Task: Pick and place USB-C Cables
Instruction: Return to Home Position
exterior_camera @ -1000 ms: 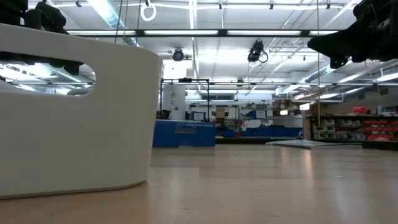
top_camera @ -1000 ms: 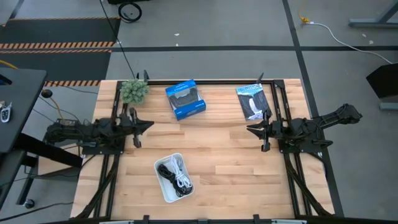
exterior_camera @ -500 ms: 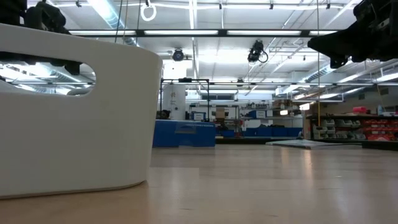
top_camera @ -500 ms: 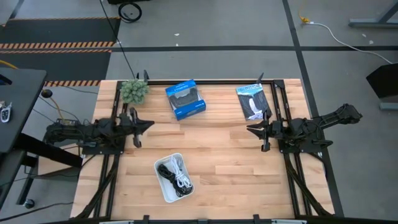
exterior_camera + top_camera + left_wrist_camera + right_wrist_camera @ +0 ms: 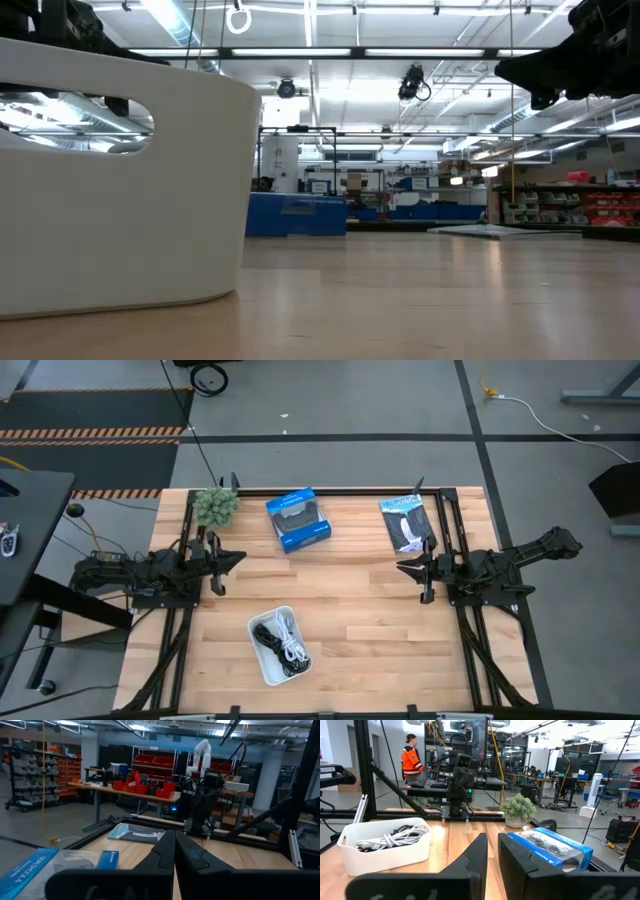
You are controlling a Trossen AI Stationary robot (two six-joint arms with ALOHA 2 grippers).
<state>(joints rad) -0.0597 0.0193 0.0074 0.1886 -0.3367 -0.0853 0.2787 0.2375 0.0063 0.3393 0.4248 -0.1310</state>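
Observation:
The USB-C cables (image 5: 281, 639) lie bundled in a white bin (image 5: 262, 663) near the table's front middle: black ones beside white and grey ones. The right wrist view shows them (image 5: 390, 839) piled inside the bin (image 5: 395, 855). My left gripper (image 5: 238, 558) hovers shut at the table's left side, pointing toward the right edge, far of the bin. My right gripper (image 5: 402, 569) hovers shut at the right side, pointing toward the left edge. Both fingertip pairs (image 5: 174, 838) (image 5: 492, 840) have nothing between them.
A blue box (image 5: 298, 520) lies at the far middle, a black-and-white packaged item (image 5: 405, 525) at the far right, and a small green plant (image 5: 215, 506) at the far left. Bare wood lies between the grippers. A person in an orange vest (image 5: 410, 759) stands beyond the table.
My left gripper has turned a little at the wrist while staying in place. Nothing on the table has moved.

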